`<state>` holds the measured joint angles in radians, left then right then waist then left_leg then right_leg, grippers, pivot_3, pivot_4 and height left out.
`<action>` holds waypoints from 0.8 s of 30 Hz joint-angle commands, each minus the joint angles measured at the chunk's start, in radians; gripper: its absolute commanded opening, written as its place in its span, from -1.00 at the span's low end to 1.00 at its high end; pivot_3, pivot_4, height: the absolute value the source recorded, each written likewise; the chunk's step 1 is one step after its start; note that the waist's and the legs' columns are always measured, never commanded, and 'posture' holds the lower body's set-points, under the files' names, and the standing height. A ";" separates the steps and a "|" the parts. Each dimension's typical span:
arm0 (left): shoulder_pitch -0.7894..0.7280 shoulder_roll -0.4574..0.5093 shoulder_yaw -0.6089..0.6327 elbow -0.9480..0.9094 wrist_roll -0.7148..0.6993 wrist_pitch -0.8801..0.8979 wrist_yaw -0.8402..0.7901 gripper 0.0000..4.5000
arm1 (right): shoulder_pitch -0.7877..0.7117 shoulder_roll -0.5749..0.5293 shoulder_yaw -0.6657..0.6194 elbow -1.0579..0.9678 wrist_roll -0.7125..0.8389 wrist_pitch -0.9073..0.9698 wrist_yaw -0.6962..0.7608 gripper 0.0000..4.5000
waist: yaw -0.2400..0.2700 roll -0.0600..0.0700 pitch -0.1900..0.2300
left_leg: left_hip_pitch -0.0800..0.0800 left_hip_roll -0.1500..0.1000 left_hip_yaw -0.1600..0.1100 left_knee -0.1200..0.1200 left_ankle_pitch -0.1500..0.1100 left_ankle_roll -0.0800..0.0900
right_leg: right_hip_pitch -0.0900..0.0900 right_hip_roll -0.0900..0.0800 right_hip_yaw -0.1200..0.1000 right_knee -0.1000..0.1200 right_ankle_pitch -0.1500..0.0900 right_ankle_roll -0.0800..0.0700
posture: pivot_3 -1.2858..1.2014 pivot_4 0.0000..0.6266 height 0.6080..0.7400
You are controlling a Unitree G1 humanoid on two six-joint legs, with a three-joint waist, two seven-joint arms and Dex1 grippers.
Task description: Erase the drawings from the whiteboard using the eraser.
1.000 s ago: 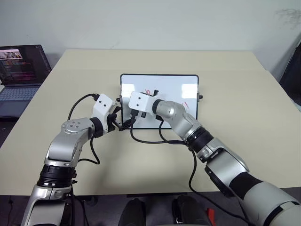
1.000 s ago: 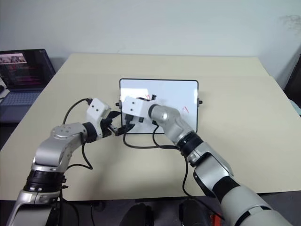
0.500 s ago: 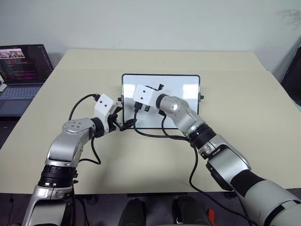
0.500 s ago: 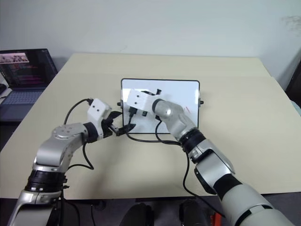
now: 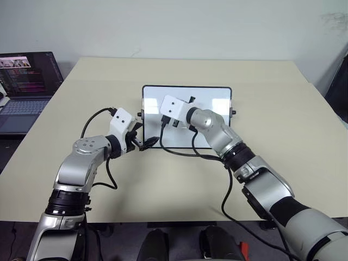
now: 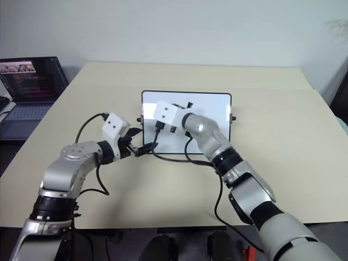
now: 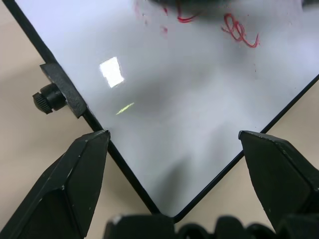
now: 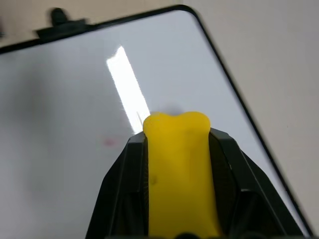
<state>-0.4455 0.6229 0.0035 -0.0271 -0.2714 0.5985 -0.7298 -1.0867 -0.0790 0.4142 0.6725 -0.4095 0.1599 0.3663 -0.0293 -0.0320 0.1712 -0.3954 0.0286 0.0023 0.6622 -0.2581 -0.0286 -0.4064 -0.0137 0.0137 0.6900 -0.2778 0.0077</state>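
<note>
- The beige table (image 5: 283, 136) carries the whiteboard, its top bare around the board.
- An open laptop (image 5: 24, 81) sits off the table's left side, its screen lit with dark windows.
- The whiteboard (image 5: 217, 97) stands tilted near the middle of the table — a glossy white rectangle in a thin black frame with rounded corners and a small black knob (image 7: 46, 97) on the short side.
- The right arm reaches across from the right, its wrist over the board's left half, and the right gripper (image 8: 175, 144) sits above the white surface near one rounded corner.
- The left arm comes in from the left, and the left gripper (image 7: 174, 144) stands at the board's near left corner with its two black fingers (image 7: 79, 174) spread wide apart — one over the table beside the frame, the other past the board's near edge, with the corner between them and nothing clamped.
- The eraser (image 8: 180, 169), a yellow block, is pinched between the right gripper's two black fingers and points at the board; whether it touches the surface cannot be told.
- The drawings (image 7: 239, 34) are thin red squiggles on the board: a looping scribble and a few short strokes beside it, seen from the left wrist, lying under the right hand.
- A faint red speck (image 8: 109, 143) shows on the white just beside the eraser.
</note>
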 commanded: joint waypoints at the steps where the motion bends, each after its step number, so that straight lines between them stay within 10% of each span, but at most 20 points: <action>1: -0.025 -0.006 -0.001 -0.009 0.005 -0.024 -0.002 1.00 | 0.015 -0.021 -0.003 0.028 -0.006 0.023 0.019 -0.44 | -0.001 0.000 0.000 | 0.000 0.000 0.000 0.000 0.000 0.000 | 0.000 0.000 0.000 0.000 0.000 0.000 | 0.03 -0.52 1.00; 24: -0.033 -0.013 -0.002 -0.008 0.011 -0.025 -0.014 1.00 | 0.058 -0.076 0.052 0.002 -0.021 0.064 0.116 -0.44 | 0.001 0.000 0.000 | 0.002 0.000 0.000 0.000 0.000 0.000 | 0.001 0.000 0.000 0.000 0.000 0.000 | 0.03 -0.52 1.00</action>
<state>-0.4573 0.6096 0.0031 -0.0255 -0.2631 0.5983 -0.7368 -1.0736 -0.1186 0.4527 0.6484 -0.4106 0.1672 0.4296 -0.0288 -0.0323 0.1710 -0.3938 0.0286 0.0023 0.6621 -0.2578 -0.0283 -0.4052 -0.0136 0.0140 0.6900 -0.2778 0.0077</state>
